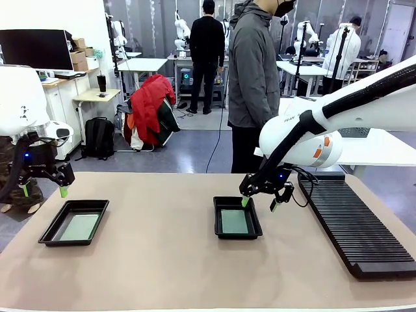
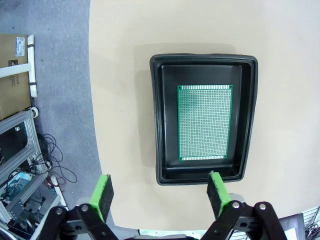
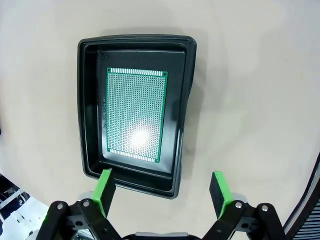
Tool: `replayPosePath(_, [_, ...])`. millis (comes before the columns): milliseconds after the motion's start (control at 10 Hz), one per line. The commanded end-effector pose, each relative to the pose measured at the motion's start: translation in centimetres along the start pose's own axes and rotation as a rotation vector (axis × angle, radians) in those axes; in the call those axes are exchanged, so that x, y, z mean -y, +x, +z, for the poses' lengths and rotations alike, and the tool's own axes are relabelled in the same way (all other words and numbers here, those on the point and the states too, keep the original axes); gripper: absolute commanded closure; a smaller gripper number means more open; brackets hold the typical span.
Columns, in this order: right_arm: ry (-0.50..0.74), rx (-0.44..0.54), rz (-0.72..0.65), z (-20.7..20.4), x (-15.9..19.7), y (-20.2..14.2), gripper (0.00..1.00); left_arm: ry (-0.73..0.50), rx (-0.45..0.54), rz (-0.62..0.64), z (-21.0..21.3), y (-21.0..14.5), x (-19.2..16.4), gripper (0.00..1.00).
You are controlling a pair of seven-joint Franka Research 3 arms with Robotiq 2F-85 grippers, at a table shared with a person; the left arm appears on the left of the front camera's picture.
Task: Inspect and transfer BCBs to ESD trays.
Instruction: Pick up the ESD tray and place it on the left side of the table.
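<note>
Black trays each hold one green board; left gripper and right gripper above tray edges, jaws apart, empty.

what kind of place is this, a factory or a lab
Most likely a robotics lab: a table with black trays holding circuit boards, more robot arms on benches behind, and a monitor on a desk.

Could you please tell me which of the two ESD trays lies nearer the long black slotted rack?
The ESD tray under the right gripper, near the table's middle, lies closer to the rack. The other tray sits far off below the left gripper.
</note>
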State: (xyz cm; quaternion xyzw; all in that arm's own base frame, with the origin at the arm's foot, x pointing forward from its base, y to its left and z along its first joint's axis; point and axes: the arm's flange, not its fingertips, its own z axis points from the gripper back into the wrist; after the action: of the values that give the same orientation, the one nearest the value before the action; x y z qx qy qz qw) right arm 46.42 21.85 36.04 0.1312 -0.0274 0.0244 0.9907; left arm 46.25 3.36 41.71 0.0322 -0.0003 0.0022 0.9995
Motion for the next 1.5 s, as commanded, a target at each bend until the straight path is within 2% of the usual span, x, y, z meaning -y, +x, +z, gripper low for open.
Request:
replayPosePath(0, [0.004,-0.003,0.0,-0.1,0.0,-0.2,0.0,0.001,-0.001,0.003,0.0,0.0,-0.1,0.0])
replayPosePath(1000, [0.004,-0.003,0.0,-0.1,0.0,-0.2,0.0,0.0,0.0,0.0,0.0,0.0,0.0,0.0])
replayPosePath(1100, [0.0,0.0,0.0,0.0,0.0,0.0,0.0,-0.005,0.014,0.003,0.8,-0.5,1.3,0.0])
replayPosePath(1400, [0.143,0.001,-0.051,3.2,2.4,-1.3,0.0,-0.036,0.028,0.013,3.1,-2.1,5.6,0.0])
